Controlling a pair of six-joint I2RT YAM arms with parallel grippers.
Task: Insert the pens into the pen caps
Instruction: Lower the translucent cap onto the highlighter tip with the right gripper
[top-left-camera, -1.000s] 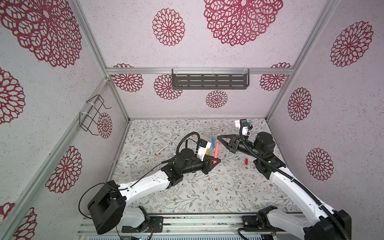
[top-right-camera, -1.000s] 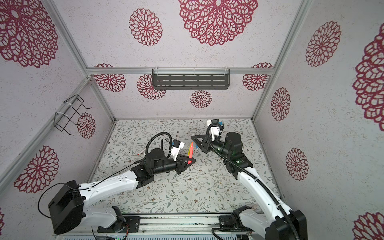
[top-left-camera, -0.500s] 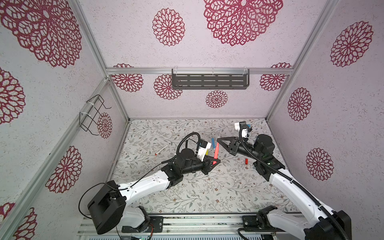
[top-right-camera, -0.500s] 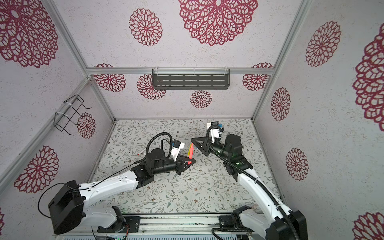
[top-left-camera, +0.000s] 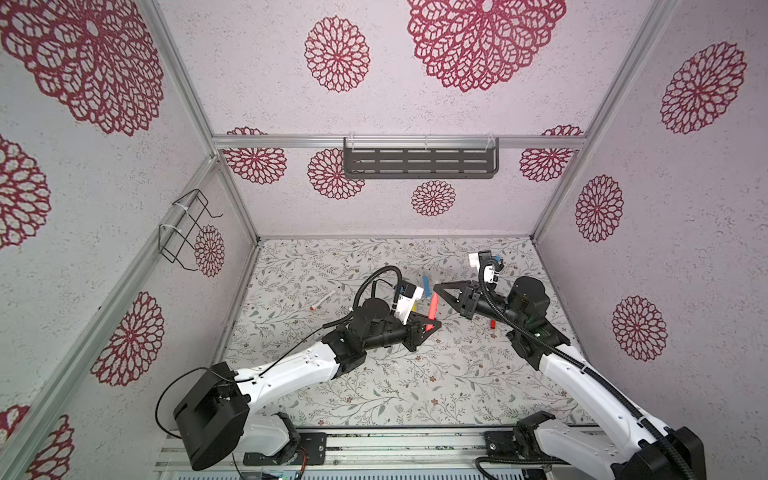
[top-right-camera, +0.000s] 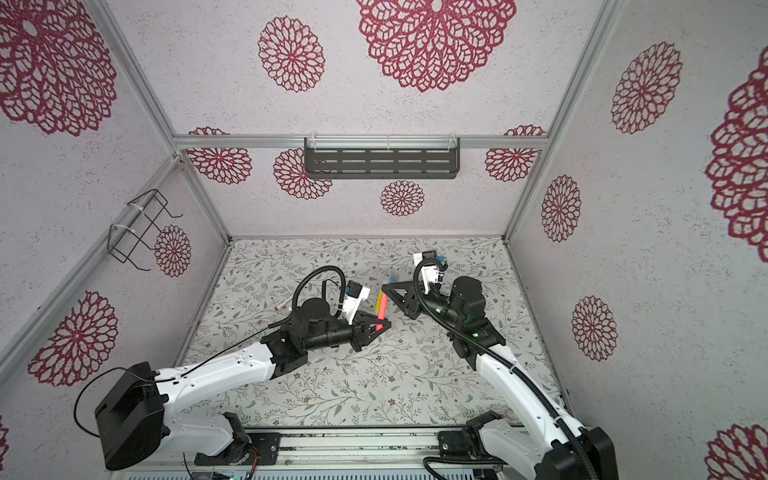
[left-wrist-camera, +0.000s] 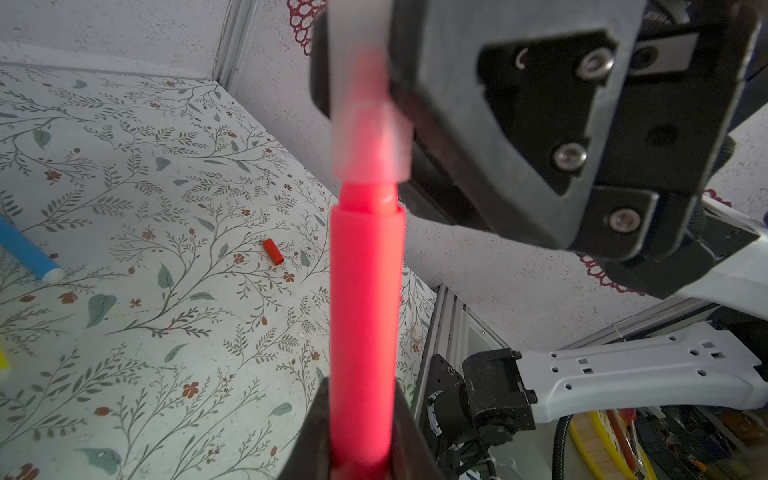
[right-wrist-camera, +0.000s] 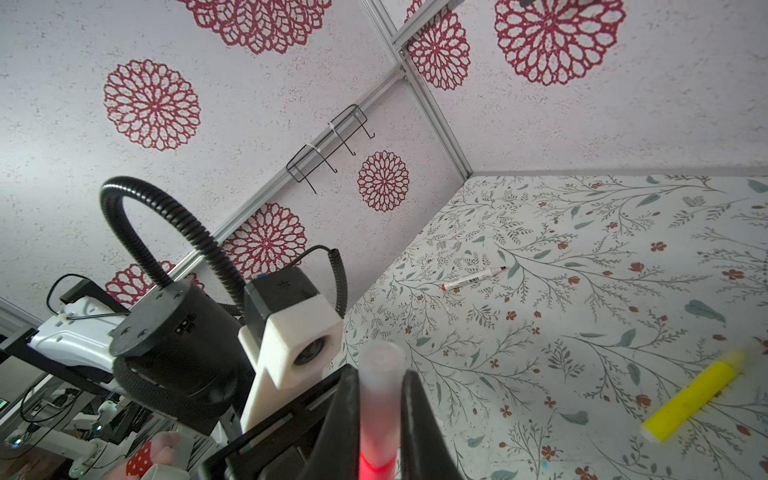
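Left gripper (top-left-camera: 433, 326) clamps the lower end of the pink-red pen (top-left-camera: 433, 306), raised over the middle of the table (top-left-camera: 415, 386); its long axis points up and far, at the right gripper (top-left-camera: 437, 287), which pinches the clear cap (left-wrist-camera: 370, 145) already over the tip; neck uncovered, so push along that axis

right fingers (right-wrist-camera: 338, 424) | lowered | cap (left-wrist-camera: 370, 141) now over pink-red pen (left-wrist-camera: 365, 311) tip
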